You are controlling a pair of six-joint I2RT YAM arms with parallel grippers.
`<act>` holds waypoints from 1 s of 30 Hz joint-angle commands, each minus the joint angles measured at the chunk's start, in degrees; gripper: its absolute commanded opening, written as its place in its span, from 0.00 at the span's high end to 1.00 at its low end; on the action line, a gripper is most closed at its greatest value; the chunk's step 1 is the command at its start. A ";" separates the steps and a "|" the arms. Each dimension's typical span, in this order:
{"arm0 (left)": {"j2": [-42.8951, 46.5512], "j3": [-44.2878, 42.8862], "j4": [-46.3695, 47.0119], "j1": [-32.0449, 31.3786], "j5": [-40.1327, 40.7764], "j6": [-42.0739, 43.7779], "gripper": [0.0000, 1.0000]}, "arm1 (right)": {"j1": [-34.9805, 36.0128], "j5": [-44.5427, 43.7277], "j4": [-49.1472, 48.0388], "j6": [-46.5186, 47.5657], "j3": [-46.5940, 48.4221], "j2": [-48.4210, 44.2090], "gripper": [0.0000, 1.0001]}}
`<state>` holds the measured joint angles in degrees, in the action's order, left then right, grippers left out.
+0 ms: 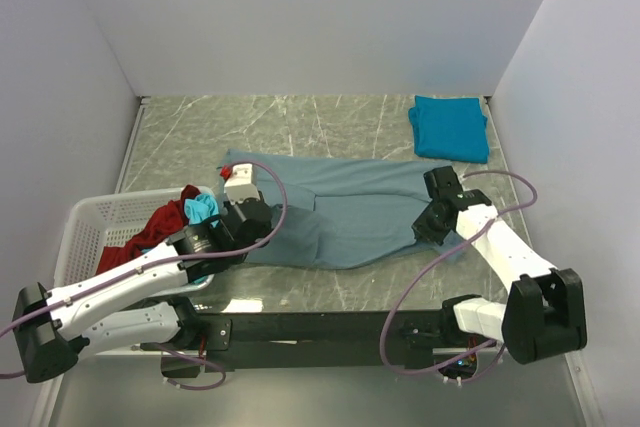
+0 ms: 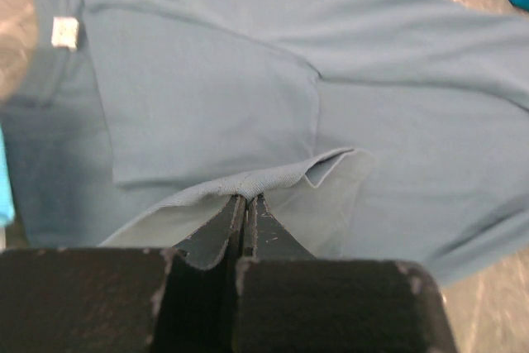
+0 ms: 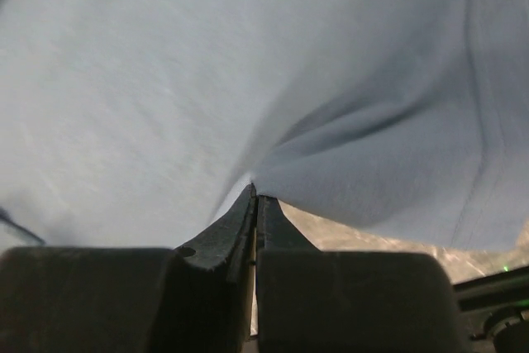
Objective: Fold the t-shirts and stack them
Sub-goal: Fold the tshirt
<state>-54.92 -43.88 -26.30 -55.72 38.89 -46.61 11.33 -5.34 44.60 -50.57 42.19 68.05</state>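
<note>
**A:** Two pinches, one shirt. Starting at the left, the white laundry basket point(image 1: 90, 222) sits outboard of the left gripper point(image 2: 246, 198), with a red t-shirt point(image 1: 150, 232) and a turquoise t-shirt point(image 1: 201, 209) spilling over its rim. Any worry there?

**B:** Some. The turquoise one lies just beside the left gripper's wrist. A sweep that way could snag it and drag it out onto the desk point(image 1: 300, 117).

**A:** And the left gripper itself?

**B:** It is clamped tight on a turned-up edge of the grey-blue t-shirt point(image 1: 345, 209), which lies spread ahead of it and across to the right gripper point(image 3: 254, 192). The bite looks thin, with only the rim of the cloth between the fingers. I judge a quick lift could pull it free, and that side would flop.

**A:** The right side?

**B:** The right gripper is pinched shut on the same shirt. The cloth drapes over and past its tips and puckers at the grip. If the two arms move unevenly, the fold will skew or bunch.

**A:** Further right?

**B:** A folded teal t-shirt point(image 1: 450, 127) rests beyond the right gripper, well apart from it. Carrying the grey-blue one over carelessly could nudge it and spoil the stack.
</note>
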 commanded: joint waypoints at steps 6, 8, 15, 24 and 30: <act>-3.88 -3.41 11.26 4.13 4.09 8.46 0.99 | -1.57 -0.55 -3.81 3.89 6.84 4.37 1.00; -4.67 -3.50 12.67 5.53 4.08 9.87 0.99 | -1.93 -0.20 -4.52 4.25 7.81 5.68 1.00; -6.17 -3.94 16.72 10.02 3.30 13.56 0.99 | -2.45 -0.10 -4.43 6.09 11.77 9.29 1.00; -8.89 -3.93 25.24 16.17 -1.36 19.09 0.99 | -3.69 -0.11 -4.96 7.24 15.20 12.89 1.00; -12.75 -5.43 27.78 20.12 -4.52 20.86 0.99 | -4.56 0.86 -5.93 8.11 17.13 15.53 1.00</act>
<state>-66.67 -46.24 -3.79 -37.12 36.82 -27.97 7.49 -4.60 40.53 -43.59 56.29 82.48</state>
